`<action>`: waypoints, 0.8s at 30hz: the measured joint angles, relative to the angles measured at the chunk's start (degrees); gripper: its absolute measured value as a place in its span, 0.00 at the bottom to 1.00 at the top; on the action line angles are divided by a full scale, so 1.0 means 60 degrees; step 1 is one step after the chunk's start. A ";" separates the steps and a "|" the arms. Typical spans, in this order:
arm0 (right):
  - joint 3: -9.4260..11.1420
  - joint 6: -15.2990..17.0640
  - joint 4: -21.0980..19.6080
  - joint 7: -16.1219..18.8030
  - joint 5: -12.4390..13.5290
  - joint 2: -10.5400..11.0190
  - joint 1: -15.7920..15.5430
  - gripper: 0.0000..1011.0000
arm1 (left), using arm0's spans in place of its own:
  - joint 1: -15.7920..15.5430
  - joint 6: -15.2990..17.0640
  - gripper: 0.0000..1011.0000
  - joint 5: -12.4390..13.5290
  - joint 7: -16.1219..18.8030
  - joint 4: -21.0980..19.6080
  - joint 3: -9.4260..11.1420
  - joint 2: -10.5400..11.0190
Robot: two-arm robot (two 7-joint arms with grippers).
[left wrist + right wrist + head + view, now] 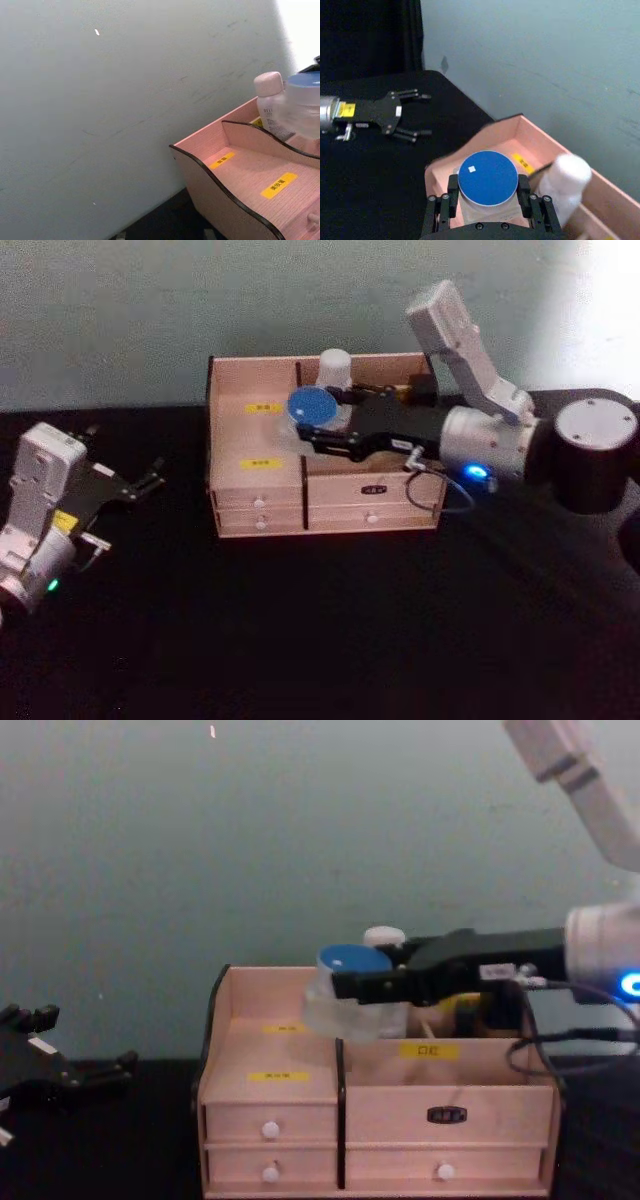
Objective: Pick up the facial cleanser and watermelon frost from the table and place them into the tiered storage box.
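At the near left of the black table (320, 640), the left gripper (152, 478) lies parked with its fingers spread and nothing between them. Farther in, over the upper tier of the tiered storage box (330, 510), the right gripper (322, 435) is clamped around a blue-lidded jar (313, 406) near the central divider, with a white bottle (335, 370) standing just behind it in the rear compartment. This looks like the placing step for the second item, so the next move calls for lowering the jar clear of divider and bottle, then releasing.
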 joint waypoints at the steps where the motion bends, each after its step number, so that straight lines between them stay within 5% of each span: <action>1: -0.0059 -0.0032 0.0208 0.0031 -0.0026 -0.0151 0.0152 0.70 | 0.0001 -0.0001 0.99 0.0000 0.0000 0.0000 0.0000 0.0000; 24: -0.0534 -0.0579 0.3174 0.0299 -0.0432 -0.1903 0.1559 0.70 | 0.0001 0.0000 0.99 0.0000 0.0000 0.0000 0.0000 0.0000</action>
